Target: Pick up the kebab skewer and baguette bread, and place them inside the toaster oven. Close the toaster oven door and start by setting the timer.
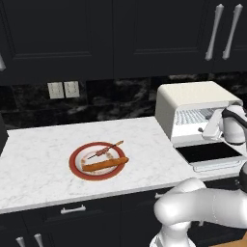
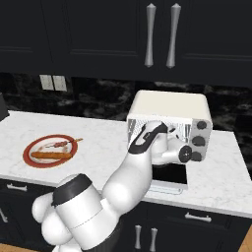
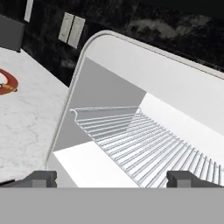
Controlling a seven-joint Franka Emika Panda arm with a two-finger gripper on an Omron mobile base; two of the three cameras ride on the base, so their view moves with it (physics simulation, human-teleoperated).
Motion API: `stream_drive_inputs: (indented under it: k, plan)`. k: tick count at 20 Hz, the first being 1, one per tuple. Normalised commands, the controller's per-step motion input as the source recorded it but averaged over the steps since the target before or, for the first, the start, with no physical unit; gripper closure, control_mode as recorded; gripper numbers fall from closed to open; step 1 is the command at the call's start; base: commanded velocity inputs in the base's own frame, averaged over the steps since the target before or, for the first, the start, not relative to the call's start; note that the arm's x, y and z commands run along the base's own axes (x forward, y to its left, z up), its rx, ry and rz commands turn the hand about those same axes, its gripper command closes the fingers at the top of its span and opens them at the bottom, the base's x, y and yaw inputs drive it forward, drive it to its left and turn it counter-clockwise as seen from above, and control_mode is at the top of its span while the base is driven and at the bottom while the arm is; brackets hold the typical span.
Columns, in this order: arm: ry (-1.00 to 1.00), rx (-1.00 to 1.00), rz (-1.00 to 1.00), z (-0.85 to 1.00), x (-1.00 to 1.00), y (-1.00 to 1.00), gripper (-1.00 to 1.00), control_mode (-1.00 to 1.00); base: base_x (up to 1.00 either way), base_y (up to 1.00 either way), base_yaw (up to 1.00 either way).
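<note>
1. The kebab skewer (image 1: 107,151) lies on a round red-rimmed plate (image 1: 76,169), slanting from lower left to upper right, its stick end poking past the plate's far rim.
2. The baguette bread (image 1: 104,164) lies on the same plate just in front of the skewer, roughly parallel to it; whether the two touch cannot be told. In the right base view the loaf (image 2: 50,155) and skewer (image 2: 63,143) sit in the same order.
3. The plate rests on the white marble table (image 1: 38,154), well apart from the toaster oven (image 1: 193,99), which stands toward the right end of the table against the dark backsplash.
4. The toaster oven door (image 1: 211,155) is folded down flat in front of the oven, its dark glass facing up, so the cavity is open.
5. Inside, a wire rack (image 3: 144,144) spans the cavity; nothing lies on it.
6. The oven's knobs (image 2: 201,133) run down its right front side.
7. The pincer (image 3: 111,178) is at the oven's mouth, looking into the cavity, with its fingertips (image 3: 41,178) spread wide and nothing between them: released and empty.
8. In the left base view the hand (image 1: 219,126) sits before the open front, above the lowered door.
9. Two wall outlets (image 1: 63,89) sit on the backsplash behind the plate, and dark cabinets (image 1: 96,34) with silver handles hang above.
</note>
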Motion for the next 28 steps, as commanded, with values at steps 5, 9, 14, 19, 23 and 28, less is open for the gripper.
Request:
stream_drive_inputs:
  k: [5,9,14,19,23,28]
  plan:
    - [0.0,0.0,0.0,-0.15,0.29,-0.06,-1.0,-1.0,0.0,0.0,0.0]
    - [0.0,0.0,0.0,-0.16,0.29,-0.03,-1.0,-1.0,0.0,0.0,0.0]
    - [0.0,0.0,0.0,-0.18,0.31,0.0,-1.0,-1.0,0.0,0.0,0.0]
    - [0.0,0.0,0.0,-0.18,0.32,-0.07,-1.0,-1.0,0.0,0.0,0.0]
    - [0.0,0.0,0.0,-0.17,0.25,-0.03,-1.0,-1.0,0.0,0.0,0.0]
    - [-0.03,0.0,0.0,-0.12,0.25,-0.02,-1.0,-1.0,0.0,0.0,0.0]
